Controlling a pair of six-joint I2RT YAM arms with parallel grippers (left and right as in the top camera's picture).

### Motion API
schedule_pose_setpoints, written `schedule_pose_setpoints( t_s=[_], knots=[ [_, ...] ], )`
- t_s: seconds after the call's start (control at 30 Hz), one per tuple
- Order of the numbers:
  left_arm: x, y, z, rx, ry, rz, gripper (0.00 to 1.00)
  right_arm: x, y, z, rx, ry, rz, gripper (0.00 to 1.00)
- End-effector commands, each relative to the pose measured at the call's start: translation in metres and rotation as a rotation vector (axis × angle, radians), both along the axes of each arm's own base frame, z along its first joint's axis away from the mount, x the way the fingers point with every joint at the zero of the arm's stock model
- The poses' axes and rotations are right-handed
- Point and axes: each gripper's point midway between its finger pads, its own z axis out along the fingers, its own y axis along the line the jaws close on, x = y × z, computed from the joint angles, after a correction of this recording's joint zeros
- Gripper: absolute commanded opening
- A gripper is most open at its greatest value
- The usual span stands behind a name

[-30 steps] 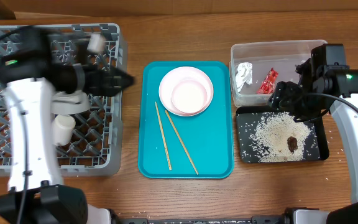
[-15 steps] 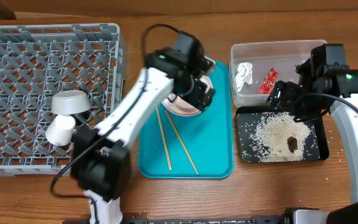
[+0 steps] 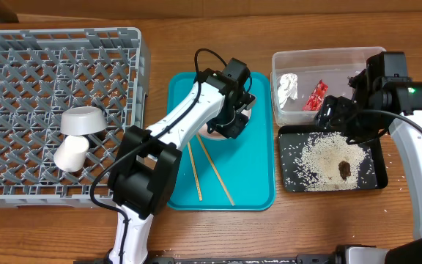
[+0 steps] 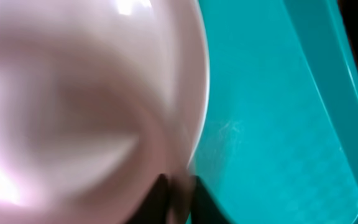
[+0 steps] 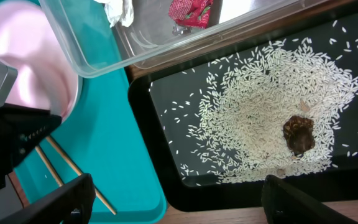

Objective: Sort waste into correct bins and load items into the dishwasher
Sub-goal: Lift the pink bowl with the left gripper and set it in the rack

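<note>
My left gripper point(image 3: 229, 121) reaches over the teal tray point(image 3: 258, 180) and is shut on the rim of the pinkish bowl point(image 4: 73, 106), whose edge sits between the two dark fingers point(image 4: 160, 200). Two chopsticks point(image 3: 194, 172) lie on the tray in front of the bowl. My right gripper point(image 5: 179, 205) hangs open over the black tray point(image 3: 290, 183), which holds rice point(image 5: 260, 106) and a brown lump point(image 5: 298, 134). The clear tub point(image 3: 321, 57) holds a white tissue point(image 3: 288, 86) and a red wrapper point(image 3: 315, 95).
The grey dish rack point(image 3: 20, 73) fills the left side, with a white bowl point(image 3: 83, 119) and a white cup point(image 3: 70, 154) inside. A few rice grains lie on the wood around the black tray.
My left arm swung from the dish rack across to the teal tray and shut on the bowl's rim. The right arm stayed over the black tray.
</note>
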Motion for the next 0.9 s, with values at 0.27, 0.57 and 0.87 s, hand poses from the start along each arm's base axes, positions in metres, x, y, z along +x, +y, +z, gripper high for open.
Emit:
schedule_pose_setpoints(
  t_s=[0.27,0.57,0.87],
  knots=[
    [0.037,0.004,0.089,-0.018,-0.148,0.051,0.04,0.002,-0.002,0.010,-0.011,-0.029,0.001,0.88],
    [0.075,0.060,0.199,-0.207,-0.287,0.239,0.04,0.002,-0.002,0.010,-0.012,-0.028,0.001,0.88],
    [0.098,0.152,0.232,-0.598,-0.228,0.344,0.04,0.002,-0.002,0.010,-0.012,-0.029,0.001,0.88]
  ],
)
